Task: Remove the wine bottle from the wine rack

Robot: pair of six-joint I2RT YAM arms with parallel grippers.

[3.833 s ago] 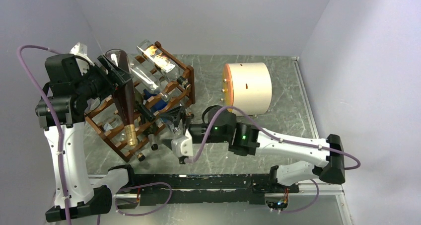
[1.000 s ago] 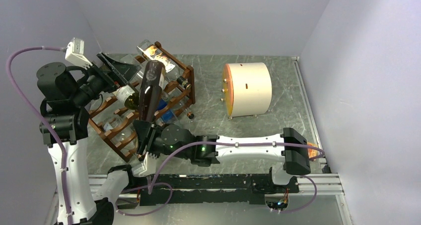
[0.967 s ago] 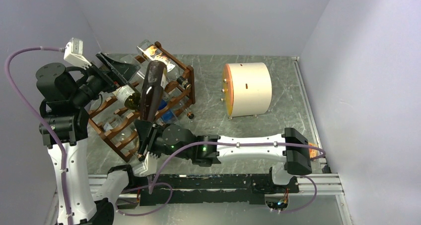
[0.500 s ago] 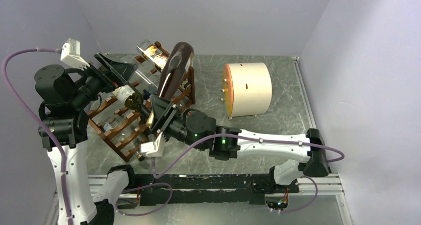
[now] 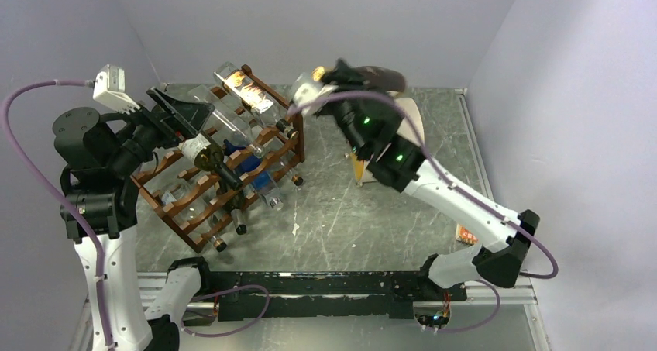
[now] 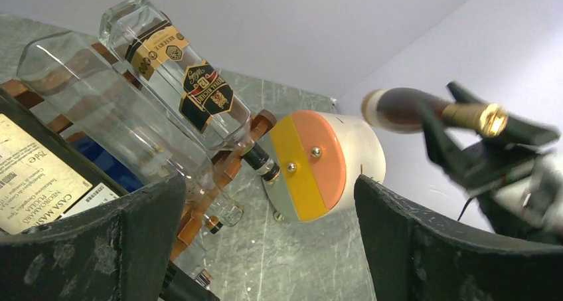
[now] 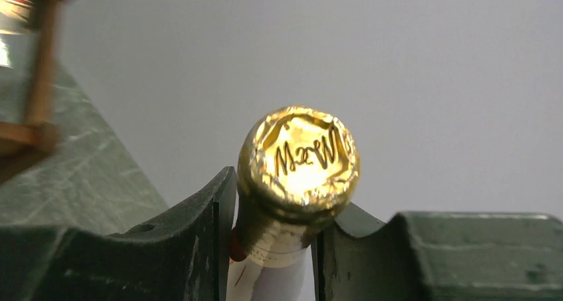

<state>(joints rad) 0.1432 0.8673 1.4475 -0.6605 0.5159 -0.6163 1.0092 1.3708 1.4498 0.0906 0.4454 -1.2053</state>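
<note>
Nearest you, the grey marbled table (image 5: 349,219) lies past the arm bases. On its left part stands the wine rack (image 5: 184,210), skewed to the table edge. It is loaded with clear bottles (image 6: 179,82), necks pointing down toward the near right.

Your left gripper (image 5: 186,115) hangs at the rack's upper left, jaws spread wide and holding nothing. In the left wrist view (image 6: 265,248) you look between its two dark fingers, down over the bottles.

Further back and to the right, your right gripper (image 5: 333,76) is raised high. Its jaws are closed narrow on the gold-foiled neck of the wine bottle (image 5: 380,78). The right wrist view shows the foil top (image 7: 299,158) sitting between the two fingers, with the grip (image 7: 275,241) on the neck just under it.

The wine bottle is off the rack and up in the air. It lies roughly level, foil end toward the rack and dark body pointing right. It sits beside the rack's top right corner, clear of it and touching nothing but the gripper. In the left wrist view the bottle (image 6: 405,108) floats above the cream drum (image 6: 358,158), which lies on its side on the table, well right of the rack.
</note>
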